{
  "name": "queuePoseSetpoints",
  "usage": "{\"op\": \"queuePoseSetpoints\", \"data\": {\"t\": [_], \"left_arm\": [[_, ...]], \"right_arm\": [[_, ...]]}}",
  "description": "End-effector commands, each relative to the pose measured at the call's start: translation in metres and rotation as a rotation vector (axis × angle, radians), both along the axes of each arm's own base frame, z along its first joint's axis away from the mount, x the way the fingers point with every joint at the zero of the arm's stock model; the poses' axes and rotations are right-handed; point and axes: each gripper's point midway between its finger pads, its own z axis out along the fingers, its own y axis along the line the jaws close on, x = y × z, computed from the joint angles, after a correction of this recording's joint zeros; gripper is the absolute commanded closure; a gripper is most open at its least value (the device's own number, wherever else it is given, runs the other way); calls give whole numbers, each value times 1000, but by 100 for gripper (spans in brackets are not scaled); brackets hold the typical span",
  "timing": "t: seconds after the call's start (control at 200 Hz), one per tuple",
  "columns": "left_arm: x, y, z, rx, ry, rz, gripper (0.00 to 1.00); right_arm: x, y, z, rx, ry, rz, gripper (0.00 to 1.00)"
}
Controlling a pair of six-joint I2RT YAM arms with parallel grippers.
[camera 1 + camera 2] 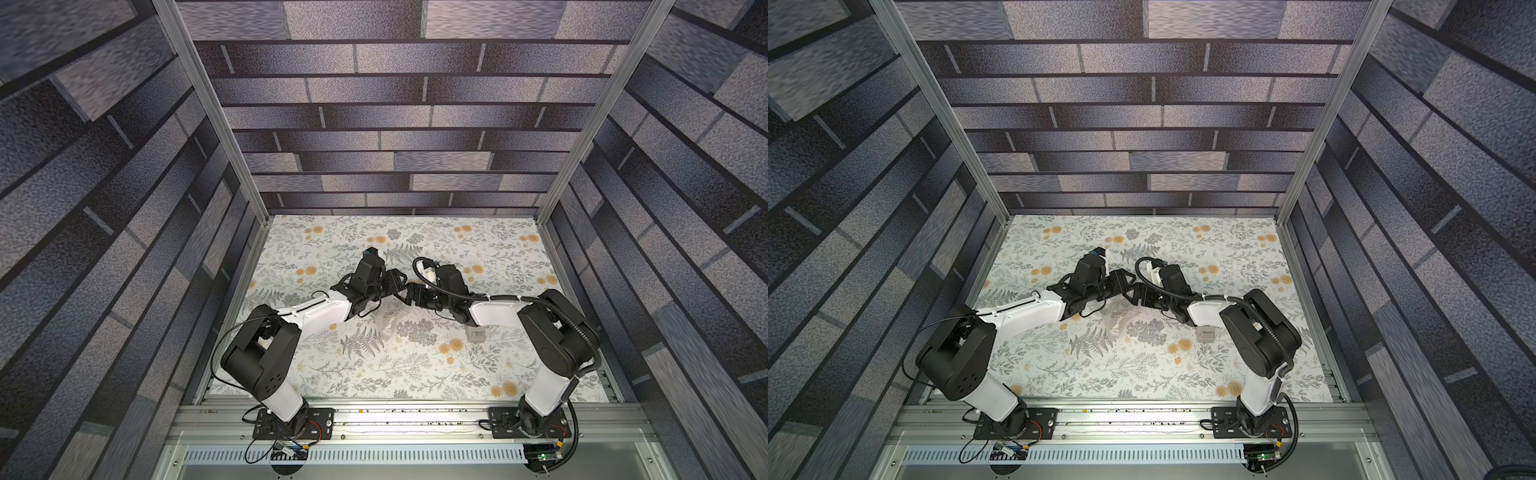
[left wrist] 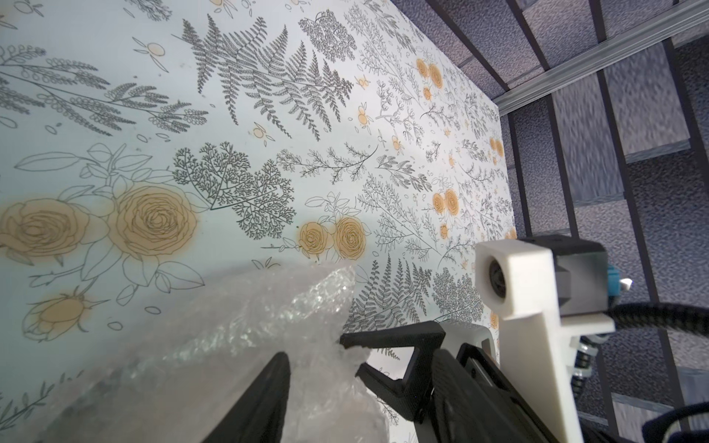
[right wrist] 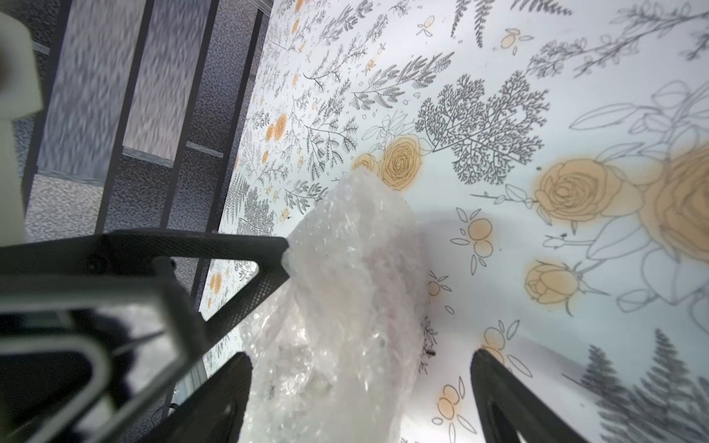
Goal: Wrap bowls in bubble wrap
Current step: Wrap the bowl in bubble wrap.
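While arms [image 1: 316,309] meet over bubble wrap [image 1: 384,320] | right gripper [image 3: 360,354] spread | left gripper [image 1: 397,279] unclear

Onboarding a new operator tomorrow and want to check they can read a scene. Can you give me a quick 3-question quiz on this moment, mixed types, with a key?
1. True or false: the right gripper is clamped shut.
2. Multiple choice: in the top views, the grey tape dispenser sits nearest to: A) the right arm; B) the left arm; C) the back wall.
3. Short answer: in the right wrist view, what crinkly see-through material does the right gripper straddle?

Key: 1) False: its jaws stand wide apart. 2) A. 3) The bubble wrap.
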Motion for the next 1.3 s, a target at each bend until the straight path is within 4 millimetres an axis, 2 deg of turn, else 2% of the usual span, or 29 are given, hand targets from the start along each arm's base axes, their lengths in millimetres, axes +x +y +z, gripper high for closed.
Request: {"op": "queuePoseSetpoints", "data": {"t": [0.0, 0.271, 0.461, 0.661, 0.772, 0.912, 1.002, 1.097, 1.293], "left_arm": [[-9, -14, 8, -30, 6, -59, 38], [-9, -15, 8, -29, 7, -64, 38], [-8, -11, 15, -37, -2, -58, 38], [-4, 21, 51, -30, -56, 0, 33], [-10, 45, 59, 11, -53, 36, 30], [-28, 76, 46, 63, -2, 85, 25], [-45, 89, 26, 93, 64, 103, 24], [-58, 91, 9, 79, 118, 105, 24], [-74, 80, -22, 90, 211, 71, 23]], "right_arm": [[17, 14, 34, 102, -108, -11, 9], [24, 19, 21, 116, -85, -21, 12], [24, 18, 9, 70, -60, -25, 19], [19, 7, -10, -30, -27, -32, 25], [17, 4, -16, -61, -14, -34, 27], [15, -1, -24, -101, 1, -41, 29], [15, -4, -26, -121, 2, -42, 30], [14, -6, -28, -135, 4, -42, 30], [13, -7, -27, -147, 1, -42, 30]]}}
